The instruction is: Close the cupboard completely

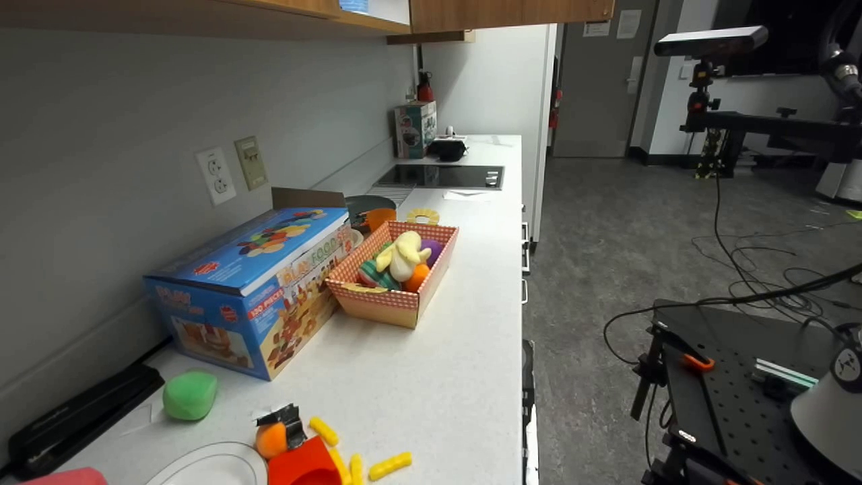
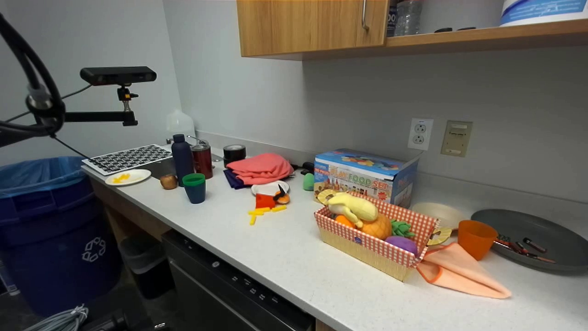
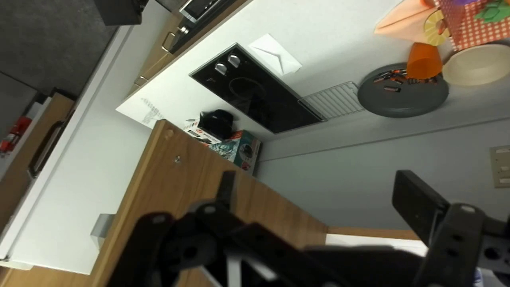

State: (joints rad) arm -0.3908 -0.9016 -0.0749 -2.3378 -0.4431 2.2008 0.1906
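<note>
White counter [image 2: 275, 248] ran along a grey wall [image 2: 363, 110]. On that wall, above the back edge of the surface, hung the cupboard [image 2: 317, 25]: light-tan wood, visible grain, flat plain panels. One closed panel [image 2: 294, 27] carried a vertical bar handle [image 2: 365, 16]; next to it was an open bay with a clear bottle [image 2: 408, 17] and a blue-and-white tub [image 2: 546, 11]. Past the bay, an open door [image 1: 512, 15] stood out from the wall over the surface. Cupboard not closed from where I sat.

Views split like this: I got the gripper [image 3: 316, 189] only through the wrist view. The open door showed there and in an exterior view. Closed panel and handle came only in an exterior view, along with a blue recycling bin [image 2: 50, 230] beside one end of the surface. Black cooktop [image 3: 255, 89], toward the opposite end, was in the wrist view and an exterior view. Both exterior views had the blue box [image 1: 252, 289] near the back edge and a red-checked basket [image 1: 377, 311] beside it, on the front-edge side.

I had the gripper released, fingers spread wide. One finger [image 3: 226, 191], blurred, overlapped the open door, which lay beyond it; the opposite finger [image 3: 416, 205] stood in front of the wall. A strip of the cupboard's wooden edge showed between them. Couldn't tell if anything touched.
</note>
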